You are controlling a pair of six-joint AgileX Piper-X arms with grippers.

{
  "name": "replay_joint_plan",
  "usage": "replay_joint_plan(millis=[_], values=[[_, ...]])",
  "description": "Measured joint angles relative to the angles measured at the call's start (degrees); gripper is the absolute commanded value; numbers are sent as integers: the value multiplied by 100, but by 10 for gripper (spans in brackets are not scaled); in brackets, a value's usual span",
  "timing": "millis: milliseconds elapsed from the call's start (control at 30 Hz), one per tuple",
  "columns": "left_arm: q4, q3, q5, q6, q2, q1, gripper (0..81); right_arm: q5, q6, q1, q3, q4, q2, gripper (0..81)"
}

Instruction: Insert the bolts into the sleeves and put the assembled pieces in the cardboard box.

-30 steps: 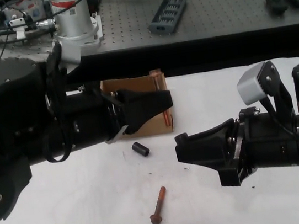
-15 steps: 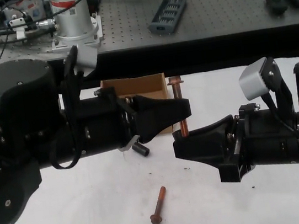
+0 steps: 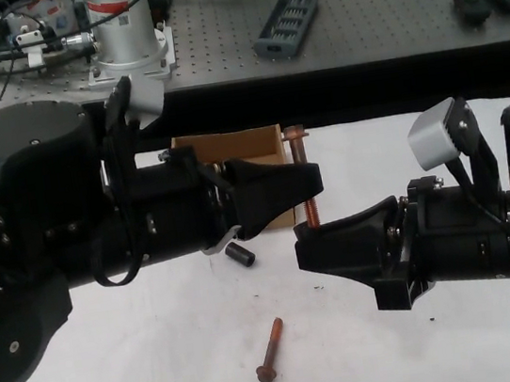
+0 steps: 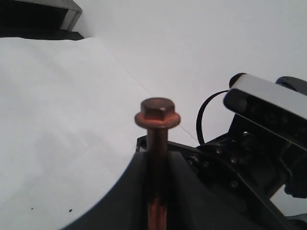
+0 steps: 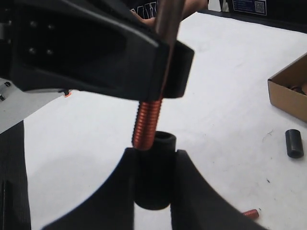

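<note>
Currently the left gripper [image 3: 308, 182] is clamped on an upright bolt [image 4: 157, 115], just near of the cardboard box [image 3: 229, 143]. The bolt's threaded tip meets the mouth of a sleeve [image 5: 154, 167] pinched in the right gripper [image 3: 306, 241].

Ref pt: held bolt [image 3: 310, 210], high view. Obstructions: L gripper [image 3: 309, 183] at 9 o'clock; R gripper [image 3: 307, 235] w/ held sleeve [image 5: 154, 165] at 4–5; cardboard box [image 3: 229, 143] at 9–10; loose sleeve [image 3: 240, 254] at 8; loose bolt [image 3: 268, 351] at 7. Free approach: cloth [image 3: 356, 367] at 1–2 o'clock.
</note>
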Motion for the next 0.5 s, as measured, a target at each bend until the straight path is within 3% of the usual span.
replay_joint_plan(millis=[500], values=[[93,0,-388,-18,0,0,6,0,-2,0,0,-67,0,25]])
